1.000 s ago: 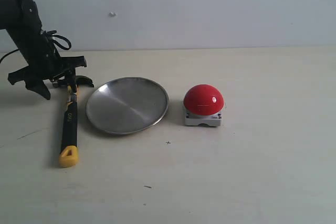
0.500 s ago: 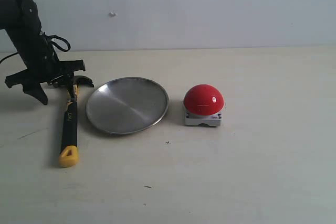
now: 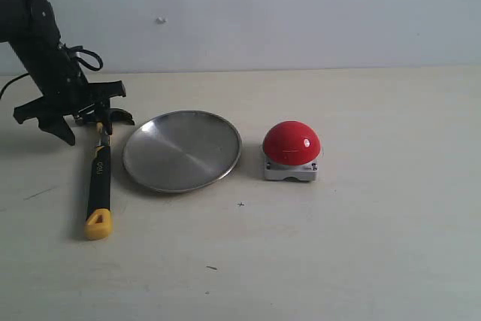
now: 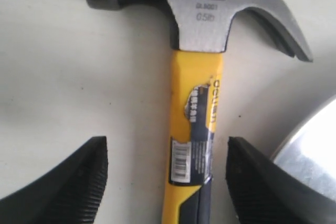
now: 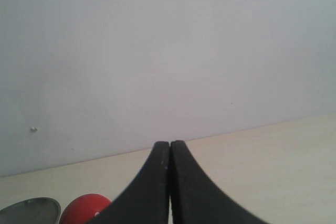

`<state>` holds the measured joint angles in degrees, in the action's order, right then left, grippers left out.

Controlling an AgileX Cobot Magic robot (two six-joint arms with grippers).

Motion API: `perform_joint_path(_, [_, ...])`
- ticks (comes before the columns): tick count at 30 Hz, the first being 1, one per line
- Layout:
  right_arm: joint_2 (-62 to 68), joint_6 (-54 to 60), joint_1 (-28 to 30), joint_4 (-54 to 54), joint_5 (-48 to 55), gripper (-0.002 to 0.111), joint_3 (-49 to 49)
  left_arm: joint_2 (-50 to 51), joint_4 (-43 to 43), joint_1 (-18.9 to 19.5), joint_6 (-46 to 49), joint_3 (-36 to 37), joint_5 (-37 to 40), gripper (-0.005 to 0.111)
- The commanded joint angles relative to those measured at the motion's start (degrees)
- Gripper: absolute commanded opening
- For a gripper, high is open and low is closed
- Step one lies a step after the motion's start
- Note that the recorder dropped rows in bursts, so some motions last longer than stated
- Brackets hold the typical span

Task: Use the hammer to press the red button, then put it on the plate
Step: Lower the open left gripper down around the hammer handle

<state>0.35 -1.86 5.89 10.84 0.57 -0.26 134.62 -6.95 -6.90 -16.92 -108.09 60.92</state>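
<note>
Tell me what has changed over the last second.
The left gripper dipped slightly leftward above the head of the hammer, then came back; its jaws are open and hold nothing. The hammer, the plate and the red button stayed put.

one hammer point(image 3: 98, 178), one plate point(image 3: 182, 151), one red button point(image 3: 291, 143)

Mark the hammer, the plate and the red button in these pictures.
hammer point(image 3: 98, 178): exterior view, on the middle of the black handle.
plate point(image 3: 180, 152): exterior view, on the bare centre of the dish.
red button point(image 3: 291, 142): exterior view, on the red dome.
</note>
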Motion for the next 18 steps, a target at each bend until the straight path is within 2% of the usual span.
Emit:
perform_joint_path(1, [-0.3,0.2,-0.2,-0.3,-0.6,0.0,0.3,0.0,-1.6,0.0,0.4,-0.4,-0.6,0.063])
perform_joint_path(18, [-0.3,0.2,-0.2,-0.3,-0.6,0.0,0.3,0.0,-1.5,0.0,-0.1,-0.5,-1.2,0.063])
